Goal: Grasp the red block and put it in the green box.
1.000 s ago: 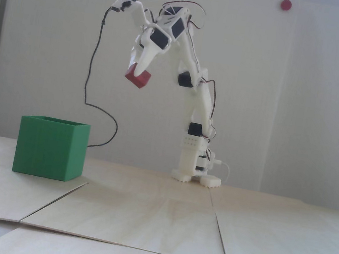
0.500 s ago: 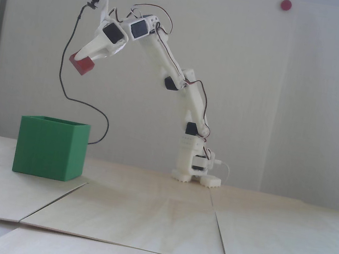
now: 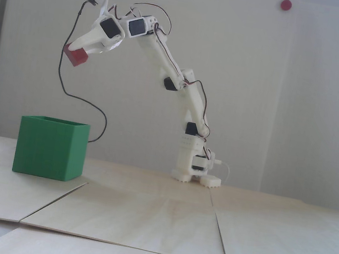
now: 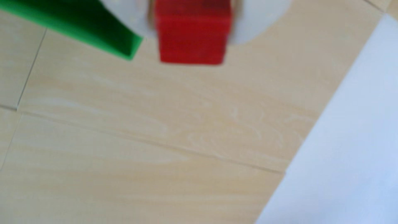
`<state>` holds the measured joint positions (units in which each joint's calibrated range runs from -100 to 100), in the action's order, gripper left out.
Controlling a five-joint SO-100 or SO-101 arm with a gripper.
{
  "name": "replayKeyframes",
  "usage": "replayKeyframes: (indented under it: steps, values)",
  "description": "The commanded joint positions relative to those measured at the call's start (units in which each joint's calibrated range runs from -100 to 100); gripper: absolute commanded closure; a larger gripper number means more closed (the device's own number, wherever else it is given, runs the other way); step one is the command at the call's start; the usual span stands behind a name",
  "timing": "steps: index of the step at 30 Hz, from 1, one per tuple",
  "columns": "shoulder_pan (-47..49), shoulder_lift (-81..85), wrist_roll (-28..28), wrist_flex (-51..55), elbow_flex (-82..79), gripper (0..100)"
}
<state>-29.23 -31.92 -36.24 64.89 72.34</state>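
My gripper (image 3: 77,48) is shut on the red block (image 3: 77,56), held high in the air and tilted in the fixed view. The green box (image 3: 50,147) stands on the wooden table at the left, well below the block, its open top facing up. In the wrist view the red block (image 4: 191,36) sits at the top between my two white fingers (image 4: 254,19), with my gripper (image 4: 191,25) closed on its sides. A corner of the green box (image 4: 90,23) shows at the top left, beside the block.
The arm's base (image 3: 196,169) stands at the table's back middle. A black cable (image 3: 64,85) hangs from the wrist camera down behind the box. Wooden panels with seams (image 3: 218,226) cover the table. A white surface (image 4: 355,150) fills the wrist view's right side.
The arm swung left with the red block, from near the middle to a spot above the green box's area, and rose slightly in the last half second.
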Motion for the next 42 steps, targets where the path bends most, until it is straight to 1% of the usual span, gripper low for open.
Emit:
replayKeyframes:
  steps: [1, 3, 4, 6, 8, 9, 10, 12, 15, 17, 19, 21, 22, 23, 26, 28, 30, 31, 32, 33, 40, 41, 42]
  values:
    - [-0.32, 1.25, 0.12, -2.67, 3.53, 74]
    - [-0.32, 1.25, 0.12, -2.50, 3.53, 70]
    - [-0.32, 1.25, 0.12, -2.50, 3.53, 70]
    - [-0.32, 1.33, 0.12, -2.50, 3.00, 78]
    - [-0.24, 1.64, 0.12, -2.41, 3.00, 89]
    - [-0.16, 1.96, 0.12, -2.41, 3.00, 96]
    - [-0.16, 1.96, 0.12, -2.08, 3.00, 100]
    - [-0.08, 2.12, 0.07, 0.29, 2.91, 96]
    - [1.13, 4.01, 0.07, 8.13, 2.82, 98]
    - [2.41, 6.46, 0.07, 16.98, 1.75, 98]
    - [5.23, 11.20, 0.07, 29.29, -2.51, 98]
    - [8.28, 15.30, 0.07, 35.02, -8.01, 98]
    - [10.29, 17.99, 0.53, 34.69, -13.24, 98]
    - [12.46, 21.14, 1.68, 32.58, -19.81, 98]
    - [17.53, 29.67, 4.80, 21.53, -39.42, 98]
    - [20.43, 35.99, 7.15, 9.90, -54.41, 98]
    - [23.56, 44.44, 10.22, -8.40, -75.53, 98]
    - [24.37, 46.88, 10.89, -13.63, -81.74, 98]
    - [25.81, 50.28, 11.62, -21.22, -90.70, 98]
    - [27.82, 54.39, 11.99, -29.98, -101.53, 98]
    - [35.06, 72.86, 12.04, -65.23, -145.81, 97]
    - [37.64, 78.47, 12.04, -75.52, -158.41, 97]
    - [38.28, 79.89, 12.04, -77.79, -161.25, 97]
